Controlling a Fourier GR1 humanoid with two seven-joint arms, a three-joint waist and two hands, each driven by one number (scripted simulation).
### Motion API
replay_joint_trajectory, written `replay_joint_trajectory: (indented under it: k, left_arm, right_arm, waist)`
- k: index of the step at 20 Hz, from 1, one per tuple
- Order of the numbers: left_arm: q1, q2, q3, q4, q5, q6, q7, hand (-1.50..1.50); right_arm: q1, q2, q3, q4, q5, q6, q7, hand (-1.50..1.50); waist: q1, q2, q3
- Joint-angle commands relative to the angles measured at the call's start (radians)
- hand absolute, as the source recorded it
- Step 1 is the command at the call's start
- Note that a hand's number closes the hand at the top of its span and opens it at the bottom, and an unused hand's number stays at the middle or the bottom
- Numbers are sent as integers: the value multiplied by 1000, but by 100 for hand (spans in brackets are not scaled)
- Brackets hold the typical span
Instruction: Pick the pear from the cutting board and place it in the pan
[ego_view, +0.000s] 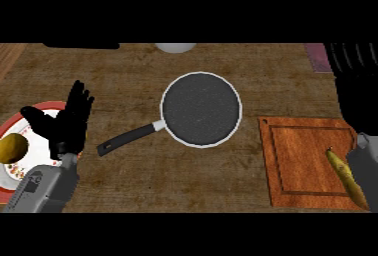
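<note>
pear (347, 180): slim, yellow | cutting board (303, 165): wood | pan (201, 110): round, speckled

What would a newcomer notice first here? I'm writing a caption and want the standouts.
The dark pan sits mid-counter, its handle pointing lower left. To the right lies a wooden cutting board with a yellowish pear at its right edge. At left, the open left hand rests above a red-rimmed plate.

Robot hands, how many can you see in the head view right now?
2: the left robot hand, open with fingers up, over the red-rimmed plate at the left. The right one is visible at the right edge.
</note>
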Motion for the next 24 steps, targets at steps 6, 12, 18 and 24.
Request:
replay_joint_trajectory:
  k: [6, 12, 18, 24]
  left_arm:
    - [178, 198, -158, -73, -237, -60, -22, 0]
    - [273, 178, -171, -125, -221, -47, -11, 0]
    - [278, 194, -182, -182, -232, -60, 24, 0]
    - [258, 194, -174, -215, -256, -61, 71, 0]
  right_arm:
    - [152, -165, -89, 152, -11, 222, -47, -150]
    - [453, -329, -235, 223, 112, 75, 26, -150]
    - [576, -588, -243, 207, 296, 213, -42, -150]
    - [560, -690, -206, 109, 307, 382, 47, -150]
  waist:
    - [-16, -15, 18]
    - [-67, -26, 15]
    - [-49, -20, 14]
    - [-30, -15, 13]
